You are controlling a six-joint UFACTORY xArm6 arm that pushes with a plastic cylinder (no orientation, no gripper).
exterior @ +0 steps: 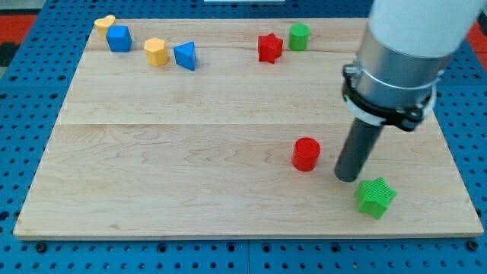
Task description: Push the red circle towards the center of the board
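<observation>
1. Sitting right of the board's middle and a little toward the view's bottom: red circle, upright, well apart from every other block.
2. Resting just beside the circle on its right side: my tip, a narrow gap showing, so probably not touching; likely placed there because a leftward shove, angled slightly toward the view's top, would send the circle centreward.
3. Carrying no claw at all: only a plain rod, so nothing to release, clench or grasp; pushing being the sole means here.
4. Lying just below and right of the tip: green star, near enough to be nudged if the tip were swinging back that way.
5. Clustering along the view's top, well clear of the push path: red star beside green cylinder; further left, blue triangle, yellow hexagon, blue cube, and a small yellow block, shape hard to make out.
6. Judging progress: circle already fairly close to the centre, with only a short push remaining.
7. Watching for: an off-centre contact rolling the round block sideways off the tip.
</observation>
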